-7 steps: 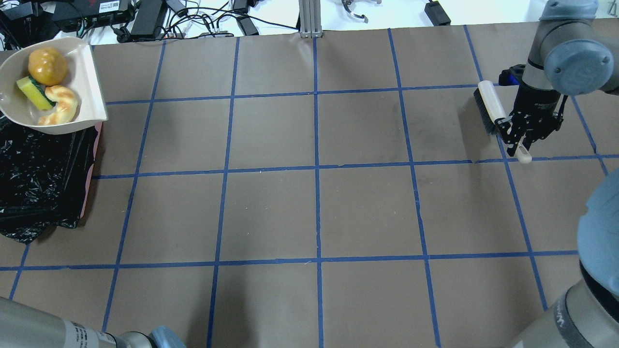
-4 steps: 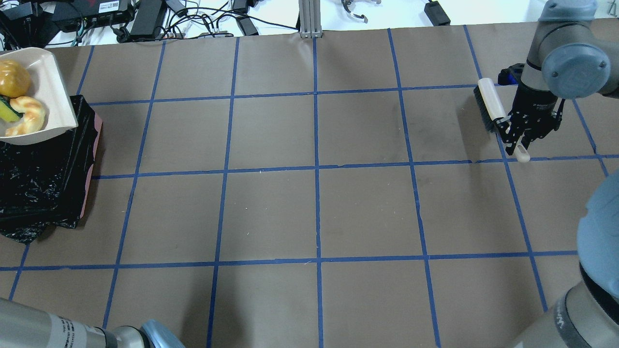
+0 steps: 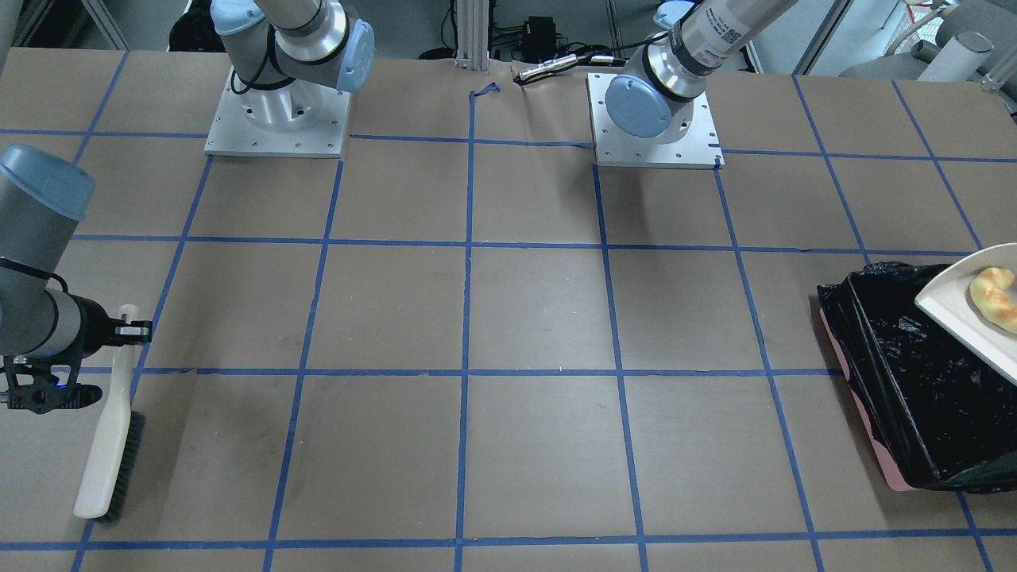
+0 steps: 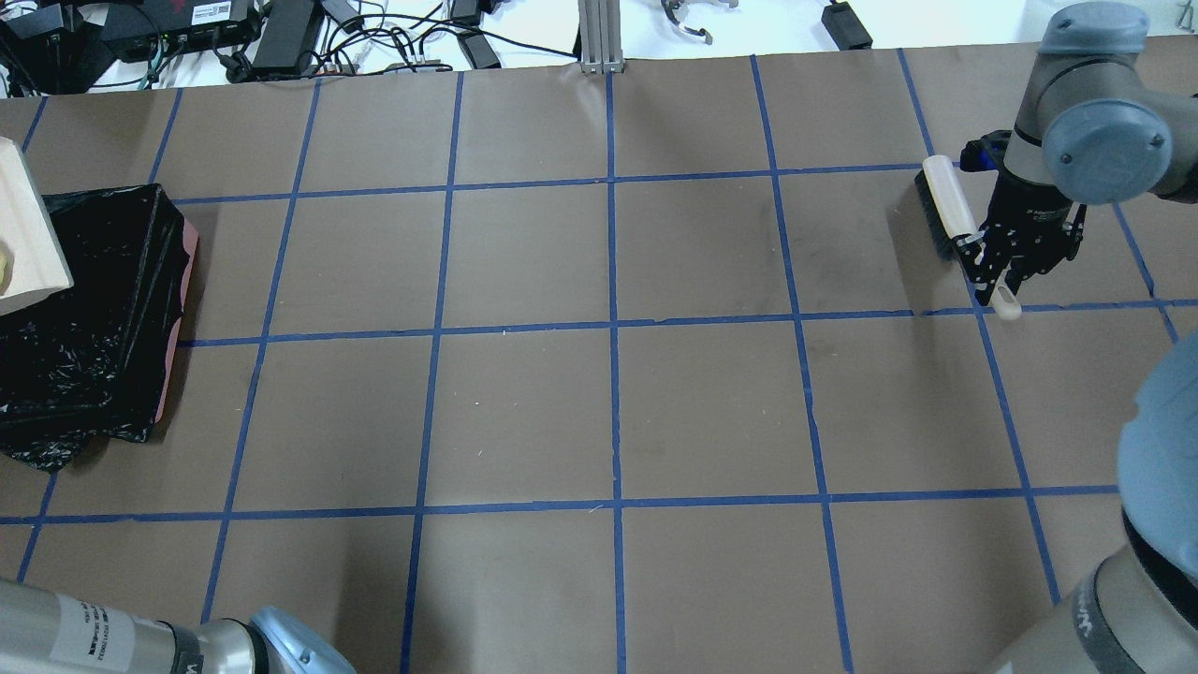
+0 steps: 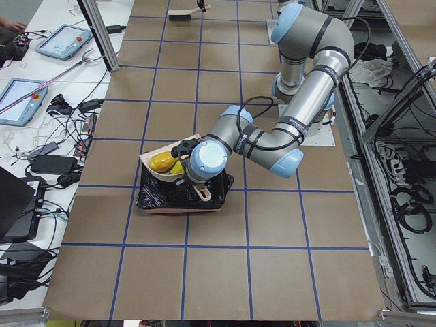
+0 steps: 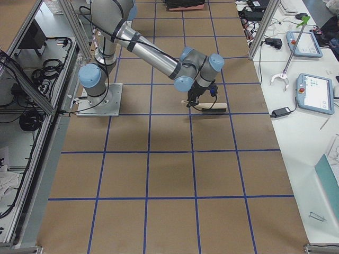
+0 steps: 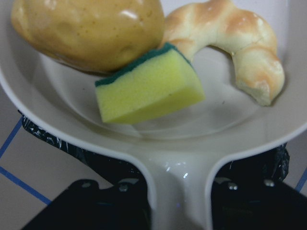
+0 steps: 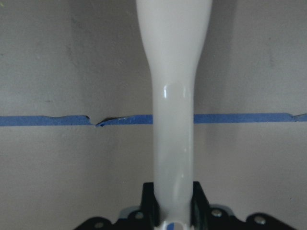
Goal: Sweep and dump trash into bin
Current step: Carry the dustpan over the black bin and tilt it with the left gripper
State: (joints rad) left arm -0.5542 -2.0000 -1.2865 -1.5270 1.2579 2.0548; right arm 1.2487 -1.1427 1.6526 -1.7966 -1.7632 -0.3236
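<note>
The bin sits beneath the left pincer, which clenches the dustpan by its handle, pan over the bin. The right pincer grasps the brush. Ahead of the left pincer, in the pan: potato, croissant, sponge.

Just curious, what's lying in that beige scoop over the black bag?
A potato, a croissant and a yellow-green sponge. The dustpan floor around them is visible.
</note>
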